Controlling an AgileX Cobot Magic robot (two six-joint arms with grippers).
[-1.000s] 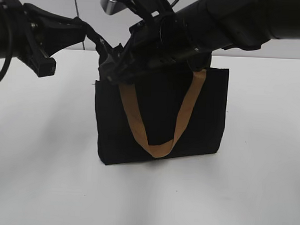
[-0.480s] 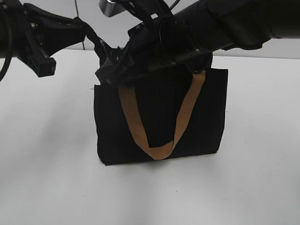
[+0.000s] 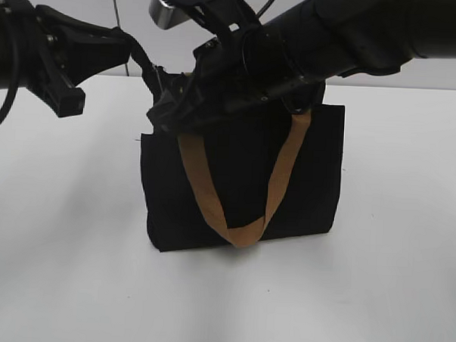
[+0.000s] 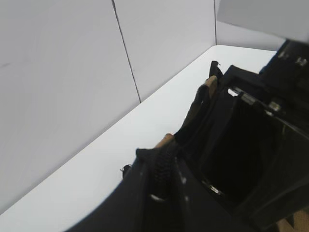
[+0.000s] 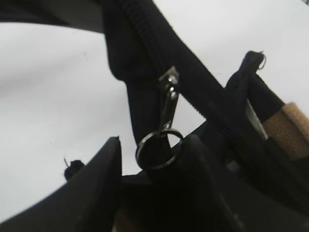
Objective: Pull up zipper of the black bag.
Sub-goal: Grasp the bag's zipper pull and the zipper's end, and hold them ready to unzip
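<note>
The black bag [image 3: 243, 179] stands upright on the white table, one tan handle [image 3: 204, 193] hanging down its front. My left gripper [image 3: 150, 71] is shut on the fabric end of the bag's top edge at its left corner; in the left wrist view [image 4: 161, 166] the zipper teeth run into its jaws. My right gripper [image 3: 164, 115] reaches across to the same corner. In the right wrist view its jaws [image 5: 152, 142] stand apart, with the silver pull [image 5: 168, 104] and ring [image 5: 159, 150] hanging between the fingertips. The zipper line [image 5: 159, 43] runs above.
The white table [image 3: 58, 247] surrounds the bag. A grey wall [image 4: 72, 72] runs close behind the table's far edge. Both arms crowd over the bag's top left corner, and the right arm covers most of the bag's top edge.
The bag's top left corner has shifted slightly left and down. The right gripper has moved a little with it. The left arm has barely moved.
</note>
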